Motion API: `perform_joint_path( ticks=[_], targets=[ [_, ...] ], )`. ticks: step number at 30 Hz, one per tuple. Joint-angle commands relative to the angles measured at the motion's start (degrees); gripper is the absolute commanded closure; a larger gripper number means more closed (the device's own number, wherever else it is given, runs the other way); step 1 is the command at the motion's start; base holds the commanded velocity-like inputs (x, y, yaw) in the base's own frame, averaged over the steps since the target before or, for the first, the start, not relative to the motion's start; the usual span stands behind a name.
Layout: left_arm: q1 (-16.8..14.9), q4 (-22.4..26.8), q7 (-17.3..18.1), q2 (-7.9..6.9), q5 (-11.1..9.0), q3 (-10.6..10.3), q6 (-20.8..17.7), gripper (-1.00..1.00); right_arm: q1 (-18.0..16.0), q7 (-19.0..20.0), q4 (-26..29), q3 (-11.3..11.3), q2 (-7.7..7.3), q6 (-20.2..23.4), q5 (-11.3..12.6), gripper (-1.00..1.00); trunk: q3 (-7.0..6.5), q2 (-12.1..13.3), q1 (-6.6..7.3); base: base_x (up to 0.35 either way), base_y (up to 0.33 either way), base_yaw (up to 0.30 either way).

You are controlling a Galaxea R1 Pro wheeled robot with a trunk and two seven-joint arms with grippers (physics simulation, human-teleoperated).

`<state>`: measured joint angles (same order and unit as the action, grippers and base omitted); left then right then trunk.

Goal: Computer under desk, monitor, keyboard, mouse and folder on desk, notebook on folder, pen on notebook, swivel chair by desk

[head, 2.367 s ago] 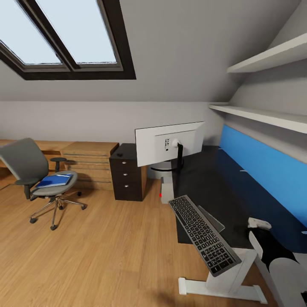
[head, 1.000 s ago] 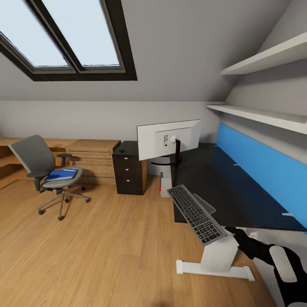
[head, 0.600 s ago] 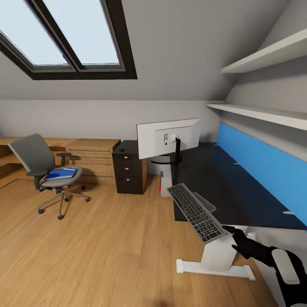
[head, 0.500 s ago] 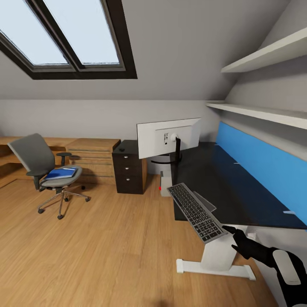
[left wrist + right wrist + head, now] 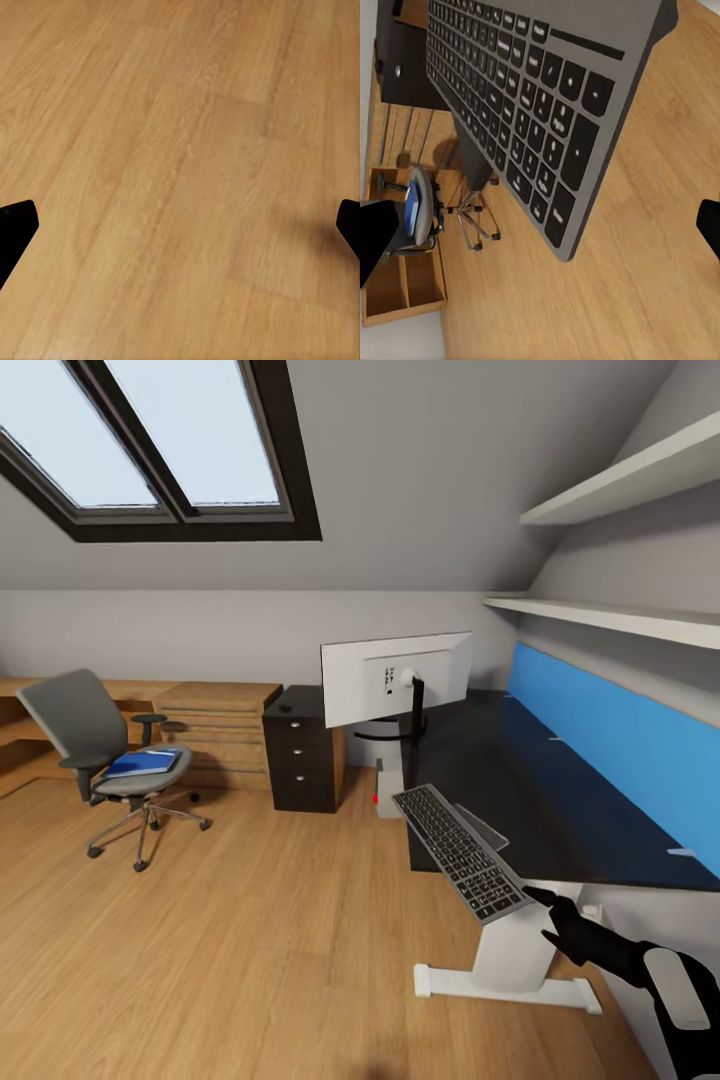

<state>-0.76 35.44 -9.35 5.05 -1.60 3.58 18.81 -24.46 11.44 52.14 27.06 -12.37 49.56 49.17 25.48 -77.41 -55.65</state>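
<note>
**Keyboard hangs over desk edge, right gripper just off its near end**

Head view: attic bedroom, wood floor (image 5: 230,960), skylight (image 5: 150,440) in the sloped ceiling. Desk (image 5: 520,790) runs along the right wall, black top, blue back panel, white leg at the near end. Monitor (image 5: 395,678) stands on the far end of the desk, white back toward the camera, black stem. Keyboard (image 5: 460,852) lies at the desk's near left edge, tilted, one long side raised and its near end sticking out past the desktop over the floor. A grey flat piece shows just beside and under it on the desk; cannot tell what it is.

Right gripper (image 5: 552,920), black, sits low at the near end of the keyboard, close to its corner, fingertips not clearly touching it. In the right wrist view the keyboard (image 5: 532,112) shows key-side up, with black fingertips (image 5: 375,236) at both edges of the picture, wide apart and nothing between them: jaws released. Left wrist view: bare floor (image 5: 180,165), black fingertips (image 5: 13,229) again at the two edges, spread wide, holding nothing.

Swivel chair (image 5: 100,760) stands well apart from the desk, out on the floor at left near the low wood cabinets (image 5: 215,730). Blue folder (image 5: 145,763) lies flat on its seat. A dark drawer unit (image 5: 303,760) stands between the cabinets and the desk, with a small dark thing on top, too small to tell. A light grey box (image 5: 390,790) on the floor under the desk's far end, maybe the computer, mostly hidden.
</note>
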Motion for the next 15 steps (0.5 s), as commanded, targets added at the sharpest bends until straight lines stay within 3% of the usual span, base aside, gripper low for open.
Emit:
perform_joint_path(
  ticks=[1,3,15],
  targets=[
    [-0.03,-0.02,0.03,0.04,-0.16,0.12,0.19,-1.00,-0.06,0.85,-0.01,0.20,0.01,0.30,-0.45,-1.00,0.25,-0.45,-0.23,0.000,0.000,0.000],
    [-0.03,-0.08,0.03,0.05,-0.16,0.12,0.18,-1.00,-0.06,2.43,-0.02,0.37,-0.03,0.32,-0.47,-1.00,0.61,-1.25,-0.66,0.000,0.000,0.000],
    [-0.03,-0.15,0.03,0.02,-0.26,0.06,-0.32,-1.00,-0.06,3.38,-0.10,0.53,-1.52,0.30,-0.48,-1.00,2.76,-6.07,-3.30,0.000,0.000,0.000]
  ],
)
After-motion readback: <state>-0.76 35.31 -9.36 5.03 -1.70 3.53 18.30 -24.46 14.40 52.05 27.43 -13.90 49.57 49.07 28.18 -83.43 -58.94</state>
